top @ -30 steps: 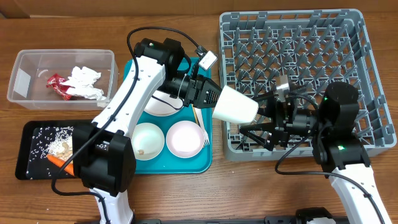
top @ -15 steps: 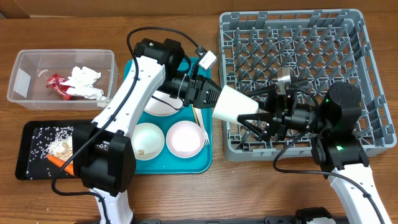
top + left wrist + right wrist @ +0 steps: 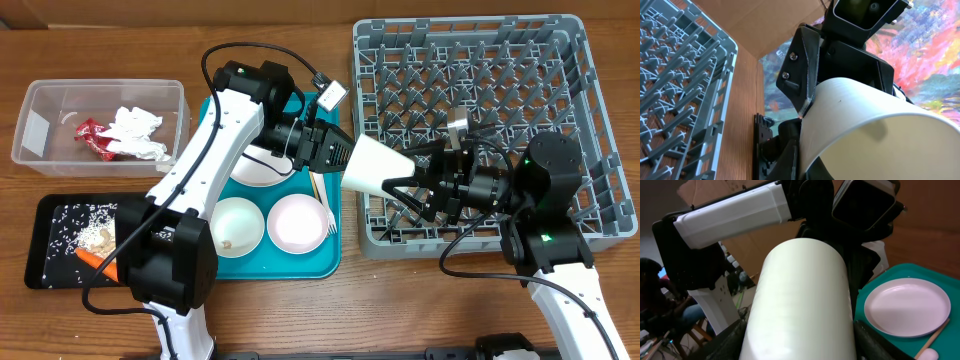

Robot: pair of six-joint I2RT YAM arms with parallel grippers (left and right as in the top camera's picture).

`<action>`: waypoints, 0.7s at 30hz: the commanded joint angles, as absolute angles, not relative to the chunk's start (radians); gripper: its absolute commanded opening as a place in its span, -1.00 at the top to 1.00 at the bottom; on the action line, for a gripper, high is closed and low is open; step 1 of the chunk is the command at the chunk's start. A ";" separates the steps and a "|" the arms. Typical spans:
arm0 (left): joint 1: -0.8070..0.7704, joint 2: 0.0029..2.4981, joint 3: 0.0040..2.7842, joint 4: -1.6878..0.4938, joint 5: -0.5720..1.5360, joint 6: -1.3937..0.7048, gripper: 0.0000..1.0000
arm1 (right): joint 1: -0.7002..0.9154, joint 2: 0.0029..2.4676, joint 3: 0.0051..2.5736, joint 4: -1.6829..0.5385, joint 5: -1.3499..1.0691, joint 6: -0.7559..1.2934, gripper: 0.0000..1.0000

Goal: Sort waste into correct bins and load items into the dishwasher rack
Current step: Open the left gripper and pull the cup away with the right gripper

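Note:
The white cup (image 3: 375,168) hangs on its side in the air between the teal tray and the dishwasher rack (image 3: 600,60). My left gripper (image 3: 343,160) is shut on its rim, one finger outside the wall and one inside, as the left wrist view shows around the cup (image 3: 865,125). My right gripper (image 3: 410,172) reaches in from the rack side. Its two black pads lie against opposite sides of the cup (image 3: 800,305), shut on it.
The teal tray (image 3: 330,265) carries a white plate (image 3: 255,170), two bowls (image 3: 237,226) (image 3: 298,222), a fork (image 3: 328,222) and a wooden stick (image 3: 314,185). The clear tub (image 3: 40,130) holds wrappers (image 3: 90,135) and napkins (image 3: 135,130). The black tray (image 3: 45,270) holds rice, crumbs and a carrot (image 3: 92,258).
My right gripper has moved slightly away from me and its jaws have narrowed onto the cup's sides. The left arm holds the cup almost still.

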State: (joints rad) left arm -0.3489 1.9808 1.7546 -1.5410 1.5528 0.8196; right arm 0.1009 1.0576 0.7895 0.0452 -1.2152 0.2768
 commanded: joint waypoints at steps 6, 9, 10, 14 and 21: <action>-0.355 1.980 1.775 -1.593 1.525 0.830 0.92 | 0.107 1.056 0.804 0.156 -1.213 0.329 -0.13; -0.355 1.980 1.775 -1.608 1.507 0.830 0.90 | 0.105 1.056 0.804 0.171 -1.213 0.344 -0.12; -0.353 1.980 1.775 -1.608 1.508 0.830 0.85 | 0.105 1.056 0.804 0.171 -1.212 0.343 -0.13; -0.338 1.980 1.775 -1.608 1.509 0.830 0.74 | 0.094 1.056 0.804 0.173 -1.213 0.346 -0.12; -0.318 1.980 1.775 -1.608 1.512 0.799 0.23 | 0.089 1.056 0.804 0.173 -1.213 0.350 -0.12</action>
State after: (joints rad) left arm -0.3332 1.9808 1.7649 -1.6073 1.5242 0.8112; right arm 0.0975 1.0615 0.7891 0.1646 -1.2144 0.3553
